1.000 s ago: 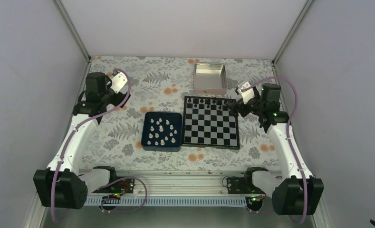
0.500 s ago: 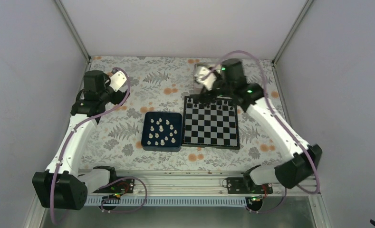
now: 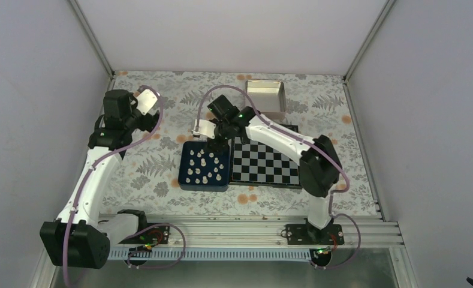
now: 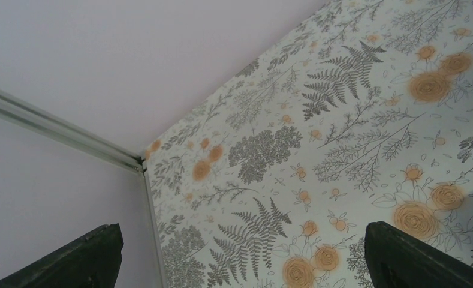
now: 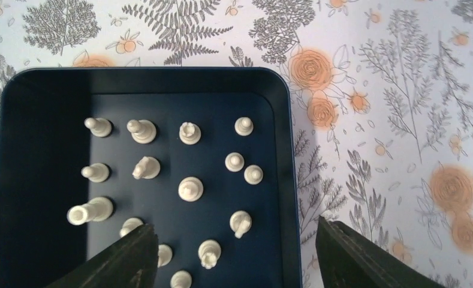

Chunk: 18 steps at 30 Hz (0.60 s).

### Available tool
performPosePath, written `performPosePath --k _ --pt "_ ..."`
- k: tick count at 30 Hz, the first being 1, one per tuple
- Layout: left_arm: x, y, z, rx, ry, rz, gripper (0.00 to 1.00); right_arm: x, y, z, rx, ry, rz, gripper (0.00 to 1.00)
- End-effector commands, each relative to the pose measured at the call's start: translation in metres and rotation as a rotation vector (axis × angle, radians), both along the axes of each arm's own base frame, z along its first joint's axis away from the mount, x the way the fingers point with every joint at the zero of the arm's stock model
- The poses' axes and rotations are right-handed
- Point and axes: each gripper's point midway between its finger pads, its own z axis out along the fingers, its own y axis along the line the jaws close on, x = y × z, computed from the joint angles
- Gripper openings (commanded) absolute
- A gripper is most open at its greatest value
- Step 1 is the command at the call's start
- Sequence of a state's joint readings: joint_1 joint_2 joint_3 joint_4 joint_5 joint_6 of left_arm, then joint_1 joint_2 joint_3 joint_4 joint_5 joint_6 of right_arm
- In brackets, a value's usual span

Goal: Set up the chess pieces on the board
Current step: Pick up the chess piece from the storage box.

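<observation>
Right gripper (image 5: pixel 234 240) — fingers spread, gripping nothing, above tray (image 5: pixel 285 180) | pieces (image 5: pixel 190 189) in tray, mostly upright, beneath and toward 7 o'clock of fingers | board (image 3: pixel 265 162) at tray's 3 o'clock | left gripper (image 4: pixel 240 264) — spread, empty, farther, 10 o'clock.

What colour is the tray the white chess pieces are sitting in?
The tray is dark blue, clearest in the right wrist view.

Robot lab test cell, by the look. Closed in by plain pale panels (image 3: pixel 222 36) on aluminium struts (image 3: pixel 93 42). Left arm (image 3: pixel 93 174) and right arm (image 3: pixel 276 136), white, trailing purple cables, bolted to a slotted metal rail (image 3: pixel 234 231) at the near edge of a floral-clothed table (image 3: pixel 156 174). Evenly lit.
</observation>
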State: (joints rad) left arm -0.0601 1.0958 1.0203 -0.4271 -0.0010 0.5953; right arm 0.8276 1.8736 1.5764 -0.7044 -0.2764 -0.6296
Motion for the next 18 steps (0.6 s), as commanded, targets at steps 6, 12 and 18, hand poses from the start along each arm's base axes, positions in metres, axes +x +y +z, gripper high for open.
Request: performPosePath --k 6,12,18 --pt "-0.004 0.010 -0.001 0.024 -0.046 0.039 1.00 -0.007 0.022 -0.045 -0.090 0.072 0.043 0.49" --pt "-0.006 0.010 -0.009 0.019 -0.039 0.040 1.00 -0.014 0.024 -0.062 -0.104 0.123 0.052 0.45" --pt "-0.006 0.009 -0.014 0.008 -0.036 0.036 1.00 -0.015 0.027 -0.075 -0.119 0.129 0.048 0.47"
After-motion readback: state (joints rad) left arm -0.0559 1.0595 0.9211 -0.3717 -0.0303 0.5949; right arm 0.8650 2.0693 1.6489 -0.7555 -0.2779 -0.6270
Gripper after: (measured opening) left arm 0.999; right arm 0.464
